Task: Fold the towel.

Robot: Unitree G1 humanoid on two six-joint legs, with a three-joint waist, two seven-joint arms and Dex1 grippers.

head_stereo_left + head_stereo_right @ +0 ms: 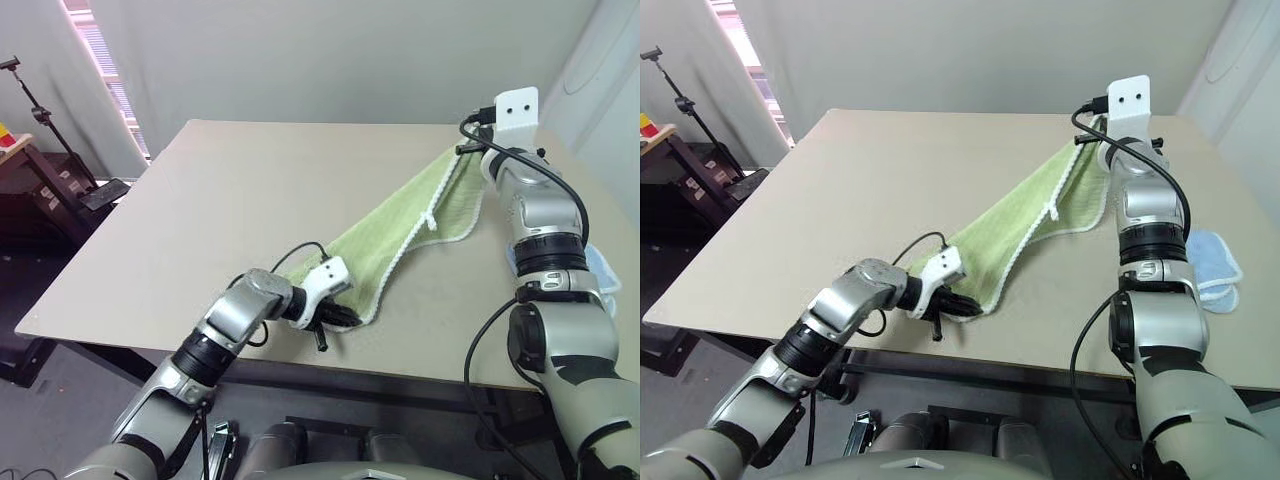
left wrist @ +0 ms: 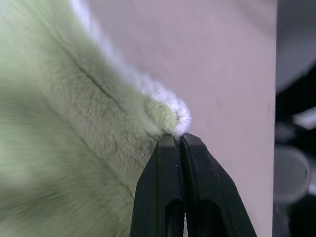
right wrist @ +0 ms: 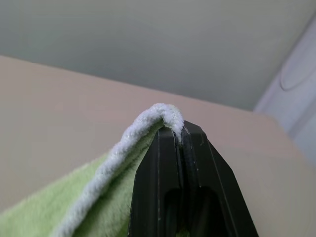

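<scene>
The light green towel point(image 1: 395, 235) with white edging stretches diagonally across the beige table point(image 1: 220, 200), from the near middle up to the far right. My left gripper point(image 1: 335, 315) is shut on its near corner by the table's front edge; in the left wrist view the black fingertips point(image 2: 173, 148) pinch the white-edged corner point(image 2: 173, 116). My right gripper point(image 1: 470, 147) is shut on the far corner and holds it lifted above the table; in the right wrist view the white edging point(image 3: 163, 114) is clamped between the fingers point(image 3: 170, 148). A small white loop point(image 1: 430, 218) hangs mid-towel.
A smaller light blue cloth point(image 1: 1215, 262) lies on the table at the right edge, beside my right arm. A black stand and dark furniture point(image 1: 60, 185) are off the table to the left. A wall rises behind the table's far edge.
</scene>
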